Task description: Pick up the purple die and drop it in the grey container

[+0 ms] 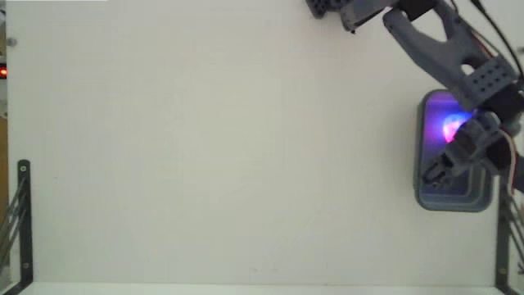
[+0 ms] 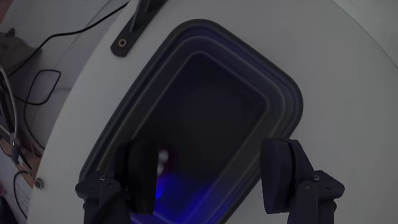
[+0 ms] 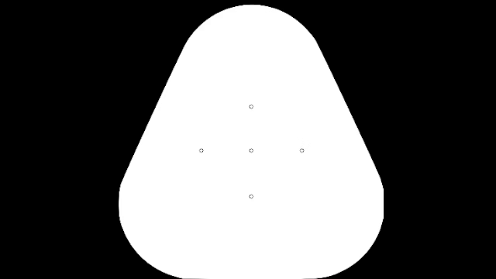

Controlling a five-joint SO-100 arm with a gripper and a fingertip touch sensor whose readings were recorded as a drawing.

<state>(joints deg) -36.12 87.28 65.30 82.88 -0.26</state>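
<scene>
In the fixed view the grey container (image 1: pixel 458 203) stands at the table's right edge, with the arm reaching down over it. My gripper (image 1: pixel 438 170) hangs above its middle. A purple-pink glow (image 1: pixel 451 129) fills the tub's far half. In the wrist view my gripper (image 2: pixel 211 148) is open, its two dark fingers wide apart over the container's (image 2: pixel 249 56) stepped inside. A small pinkish thing, the purple die (image 2: pixel 164 159), shows just inside the left finger (image 2: pixel 140 177). It is free of the right finger, above the tub's floor with its blue glow. Whether it rests on the floor I cannot tell.
The tub stands on a white table (image 1: pixel 229 156). Black metal brackets stand at the table's left edge (image 1: pixel 23 221) and right edge (image 1: pixel 501 238); one bracket (image 2: pixel 134 28) lies just beyond the tub in the wrist view. Cables (image 2: pixel 43 81) run off the table.
</scene>
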